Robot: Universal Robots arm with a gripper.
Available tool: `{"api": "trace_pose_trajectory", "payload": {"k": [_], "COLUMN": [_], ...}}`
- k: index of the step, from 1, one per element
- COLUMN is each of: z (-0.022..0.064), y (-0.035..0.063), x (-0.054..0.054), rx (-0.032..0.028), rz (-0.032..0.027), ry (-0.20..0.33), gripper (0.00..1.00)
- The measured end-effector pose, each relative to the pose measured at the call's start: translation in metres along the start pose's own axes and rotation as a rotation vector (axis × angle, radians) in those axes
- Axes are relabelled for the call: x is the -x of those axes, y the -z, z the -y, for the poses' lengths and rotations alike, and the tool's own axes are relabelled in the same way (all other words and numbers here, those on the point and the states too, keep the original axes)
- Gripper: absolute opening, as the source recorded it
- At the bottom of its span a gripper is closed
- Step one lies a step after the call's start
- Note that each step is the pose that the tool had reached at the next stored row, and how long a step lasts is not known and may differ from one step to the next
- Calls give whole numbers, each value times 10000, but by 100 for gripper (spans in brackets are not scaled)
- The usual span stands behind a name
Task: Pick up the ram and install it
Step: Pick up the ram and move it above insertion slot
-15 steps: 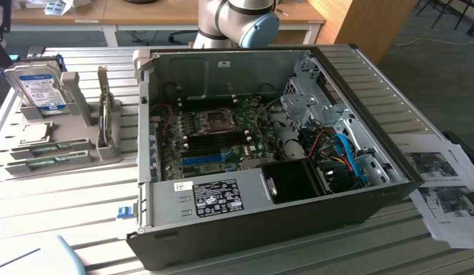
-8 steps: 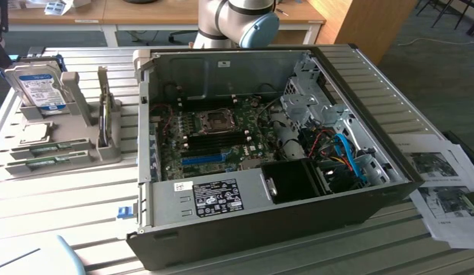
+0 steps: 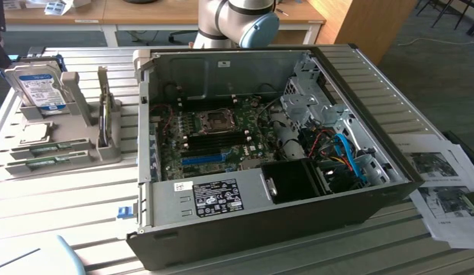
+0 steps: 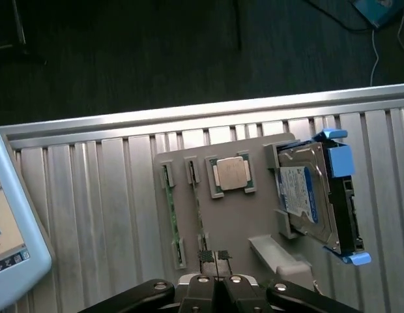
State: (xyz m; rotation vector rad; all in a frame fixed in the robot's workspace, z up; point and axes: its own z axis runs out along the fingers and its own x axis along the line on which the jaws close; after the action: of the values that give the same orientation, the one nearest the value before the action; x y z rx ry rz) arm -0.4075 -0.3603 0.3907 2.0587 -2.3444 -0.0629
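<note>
So the claw (image 4: 215, 259) is fully closed, both fingertips pressed together with nothing between them. It hangs right over the flat grey plastic holder tray (image 4: 254, 222), and its tip lines up just beside the end of one of the two long thin green ram sticks (image 4: 195, 202). I honestly can't tell if it touches. That stick and its twin (image 4: 171, 215) sit side by side in their own slots on the tray, running parallel. Just past them on the same tray is the square silver processor chip (image 4: 231, 173) in its little pocket. Beside that, the silver hard drive with the blue-and-white label (image 4: 306, 195) stands on edge in a blue plastic bracket (image 4: 342, 160). The tray sits close to one edge of the slatted aluminium table (image 4: 91, 195), and a white-and-blue touchscreen pendant (image 4: 6, 235) rests on the table off to one side. From the exterior view, the pendant's corner (image 3: 31, 258) is at the near edge. The open dark metal PC case (image 3: 359, 200) lies in the middle of the table, with its green motherboard (image 3: 214, 143) and long blue slot (image 3: 202, 158) facing up. Some printed paper sheets (image 3: 443, 189) lie toward the exterior view's right edge. The tray (image 3: 84, 153) is on the exterior view's left with both sticks (image 3: 50, 150) along its near side. Furthest back, the grey-and-blue robot arm (image 3: 237, 23) rises behind the case at the far edge.
</note>
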Motion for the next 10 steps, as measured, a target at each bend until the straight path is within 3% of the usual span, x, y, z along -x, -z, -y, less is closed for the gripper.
{"api": "trace_pose_trajectory", "payload": {"k": [10], "z": [0], "y": [0], "x": [0], "rx": [15], "rz": [-61], "ry": [1396], "gripper": [9]}}
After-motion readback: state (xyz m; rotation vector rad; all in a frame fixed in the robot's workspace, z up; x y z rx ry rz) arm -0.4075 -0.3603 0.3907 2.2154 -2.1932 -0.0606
